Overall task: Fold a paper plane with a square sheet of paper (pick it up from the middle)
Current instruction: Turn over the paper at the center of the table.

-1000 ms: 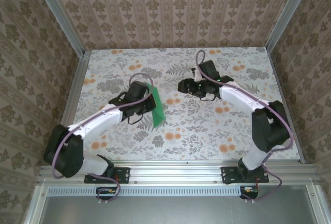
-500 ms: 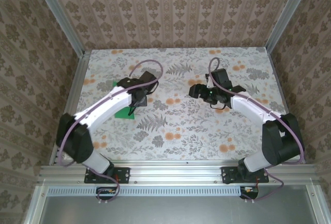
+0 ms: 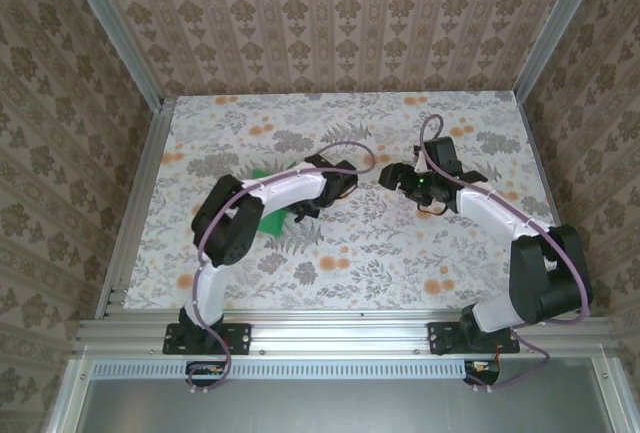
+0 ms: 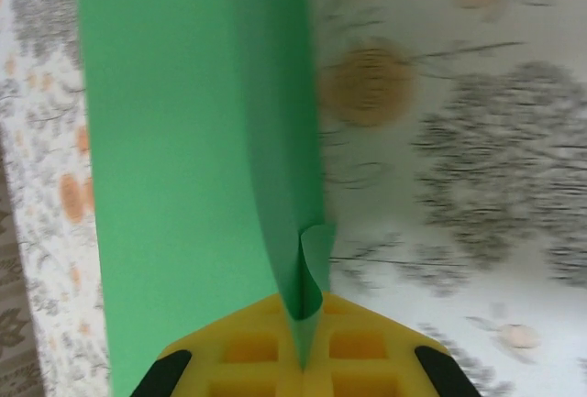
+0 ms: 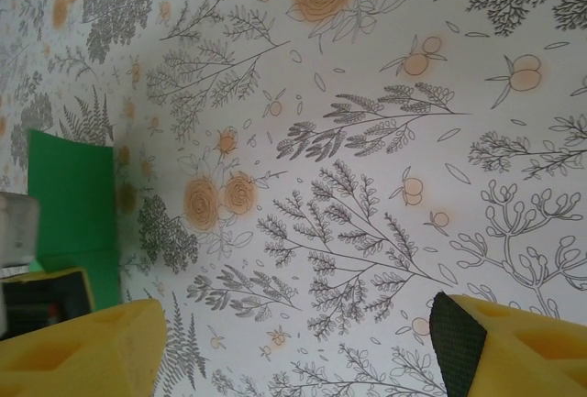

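A flat white tabletop printed with grey ferns, leafy sprigs and orange blossoms [image 3: 380, 263] is spreading across the floor of the cell. Beige wallpapered walls with a vertical damask pattern [image 3: 330, 23] are enclosing it at the back and on both sides. Silver aluminium corner posts [image 3: 112, 33] are slanting up from the far corners, and a ribbed silver aluminium rail [image 3: 340, 333] is running along the near edge. Below that rail a plain grey metal panel [image 3: 340, 403] is lying flat
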Robot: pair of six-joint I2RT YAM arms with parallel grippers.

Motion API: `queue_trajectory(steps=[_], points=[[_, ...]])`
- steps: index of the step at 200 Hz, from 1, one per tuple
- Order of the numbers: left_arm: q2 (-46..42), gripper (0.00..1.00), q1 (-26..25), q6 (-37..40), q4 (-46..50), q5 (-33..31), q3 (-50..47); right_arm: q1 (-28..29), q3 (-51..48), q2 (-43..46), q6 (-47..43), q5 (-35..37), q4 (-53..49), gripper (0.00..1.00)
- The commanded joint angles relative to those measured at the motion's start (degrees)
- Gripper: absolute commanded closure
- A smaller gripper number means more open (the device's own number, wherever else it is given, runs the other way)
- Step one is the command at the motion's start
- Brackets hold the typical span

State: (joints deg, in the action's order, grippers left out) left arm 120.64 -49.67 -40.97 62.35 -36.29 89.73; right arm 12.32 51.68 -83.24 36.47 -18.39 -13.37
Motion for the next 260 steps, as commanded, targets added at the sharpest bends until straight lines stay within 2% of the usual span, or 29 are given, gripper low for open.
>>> queue_trajectory(steps=[1,54,88,123,151,197,232,260], points=[[2.62,0.94,-2.3,-0.61,-0.82,3.82,3.61,-0.84,-1.11,2.34,1.31,-0.77,0.56,0.21],[4.82,0.83,-4.16,-0.8,-5.23,10.36,4.64,-1.64,-1.95,2.74,2.41,-0.51,0.84,0.21],[2.97,0.64,-4.27,0.22,-7.15,14.36,5.14,-1.73,-2.04,2.46,2.73,-1.05,0.93,0.21],[-5.64,0.52,-4.66,1.78,-11.83,21.79,4.58,-1.74,-2.24,2.32,2.04,-1.93,1.09,0.21],[-13.58,0.44,-4.45,2.3,-16.02,27.07,1.84,-1.51,-2.11,1.05,1.38,-5.52,1.74,0.21],[-26.24,0.33,-0.37,-0.36,-25.76,34.38,-9.62,3.59,-1.59,-2.61,1.68,-10.89,3.87,0.19],[-32.02,0.35,6.2,-4.4,-33.7,37.7,-22.14,10.53,-0.62,-7.69,4.16,-13.03,6.5,0.19],[-32.3,0.5,10.74,-7.13,-42.73,43.41,-30.14,14.99,-0.8,-11.16,7.48,-13.78,9.27,0.21]])
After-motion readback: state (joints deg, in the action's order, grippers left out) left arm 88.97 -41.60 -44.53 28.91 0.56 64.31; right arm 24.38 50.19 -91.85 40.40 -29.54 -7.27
